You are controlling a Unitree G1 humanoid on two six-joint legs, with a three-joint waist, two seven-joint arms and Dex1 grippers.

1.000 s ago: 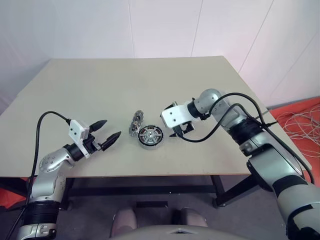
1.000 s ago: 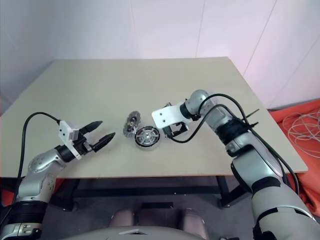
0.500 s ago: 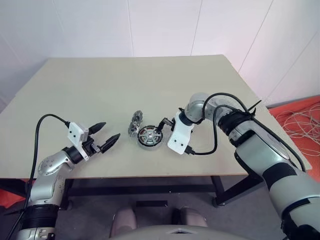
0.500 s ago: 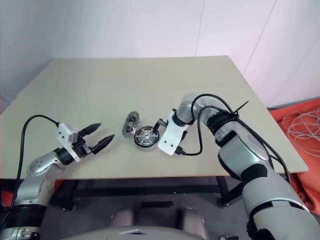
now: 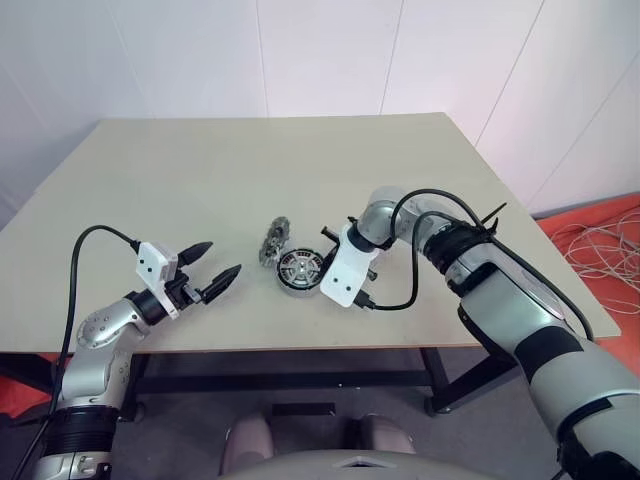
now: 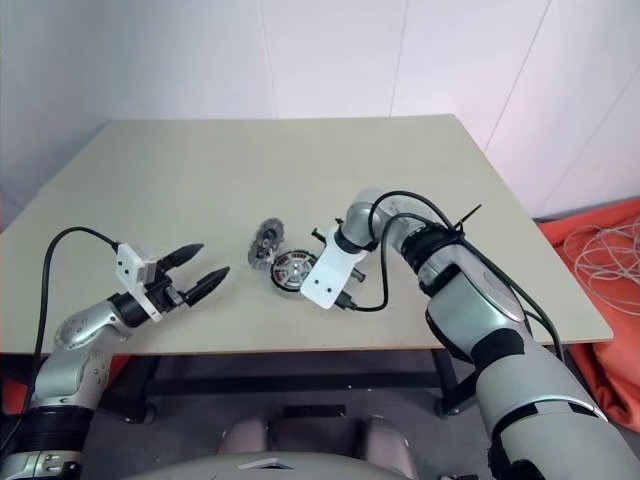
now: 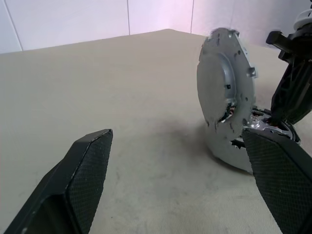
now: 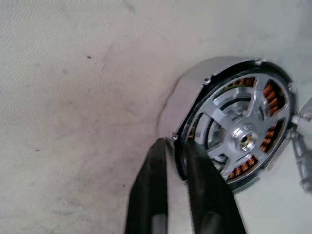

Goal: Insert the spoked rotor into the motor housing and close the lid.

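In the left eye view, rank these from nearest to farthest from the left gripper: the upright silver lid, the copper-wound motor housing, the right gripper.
1. Upright silver-grey ridged lid, just right of the left gripper.
2. Round copper-wound motor housing, lying flat beyond the lid.
3. Right gripper, at the housing's far edge.

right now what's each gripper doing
left gripper: open, empty.
right gripper: closing on the motor housing rim.

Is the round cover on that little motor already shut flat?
No. The lid stands up on its edge beside the motor housing, whose spoked rotor and copper windings lie uncovered.
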